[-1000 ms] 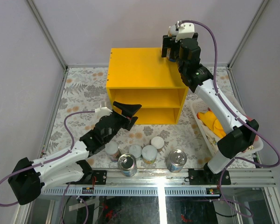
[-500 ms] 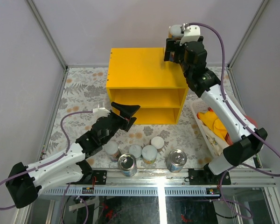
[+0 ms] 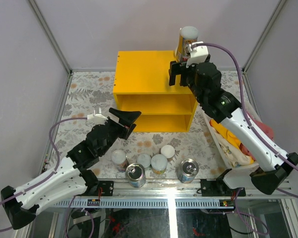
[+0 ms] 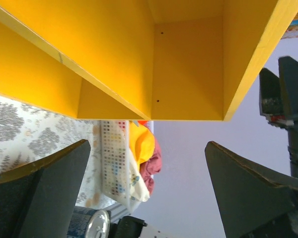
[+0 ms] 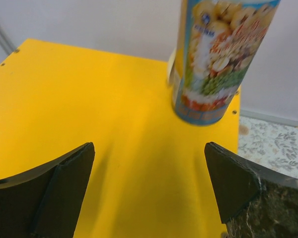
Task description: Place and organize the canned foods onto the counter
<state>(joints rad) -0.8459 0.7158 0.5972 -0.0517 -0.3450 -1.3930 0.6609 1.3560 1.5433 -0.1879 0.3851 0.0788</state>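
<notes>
The yellow counter (image 3: 149, 74) stands mid-table. One tall can (image 3: 187, 40) with a white lid and colourful label stands upright on its top, at the back right corner. My right gripper (image 3: 179, 78) is open and empty over the counter top, just short of that can; its wrist view shows the can (image 5: 216, 59) apart from the fingers, on the yellow top (image 5: 114, 129). My left gripper (image 3: 131, 121) is open and empty in front of the counter's lower compartment. Several white-lidded cans (image 3: 159, 162) and two blue tins (image 3: 135, 174) (image 3: 188, 170) stand near the table's front edge.
A white basket (image 3: 214, 135) of cloth sits right of the counter, under my right arm; it also shows in the left wrist view (image 4: 113, 148) with a blue tin (image 4: 89, 225) and the counter's open compartments (image 4: 188, 64). A metal rail runs along the front edge.
My right gripper has opened, left the tall can standing on the counter's back right corner and drawn back towards the front. My left arm has shifted a little left.
</notes>
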